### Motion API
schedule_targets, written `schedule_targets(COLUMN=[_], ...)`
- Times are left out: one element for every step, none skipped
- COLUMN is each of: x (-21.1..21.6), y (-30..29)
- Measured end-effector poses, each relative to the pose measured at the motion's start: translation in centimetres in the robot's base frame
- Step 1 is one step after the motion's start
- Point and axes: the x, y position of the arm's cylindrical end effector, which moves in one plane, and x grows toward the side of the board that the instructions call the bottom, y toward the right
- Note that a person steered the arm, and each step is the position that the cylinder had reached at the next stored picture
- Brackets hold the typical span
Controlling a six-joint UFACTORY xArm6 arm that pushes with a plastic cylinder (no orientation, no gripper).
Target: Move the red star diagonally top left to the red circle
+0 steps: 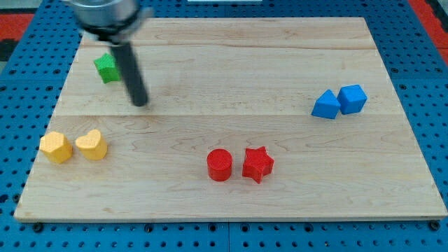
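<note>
Red star [257,164] lying flat near the view's bottom centre, just right of upright red circle [219,165], nearly touching.

Open board between my tip [142,103] and red star [257,164]; red circle [219,165] just off its left.

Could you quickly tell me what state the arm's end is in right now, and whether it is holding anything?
No claw here: my tip is a bare rod end, holding nothing, touching no block, just right of the green block, far from the red star and the red circle.
</note>
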Motion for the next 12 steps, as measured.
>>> schedule_targets(x=[1.0,5.4,11.6,15.1,14.9,14.7,13.7,14.0,16.2,15.1,10.8,5.8], y=[12.3,23.0,26.0,23.2,16.0,11.7,8.1,10.9,14.8,16.3,10.5,7.7])
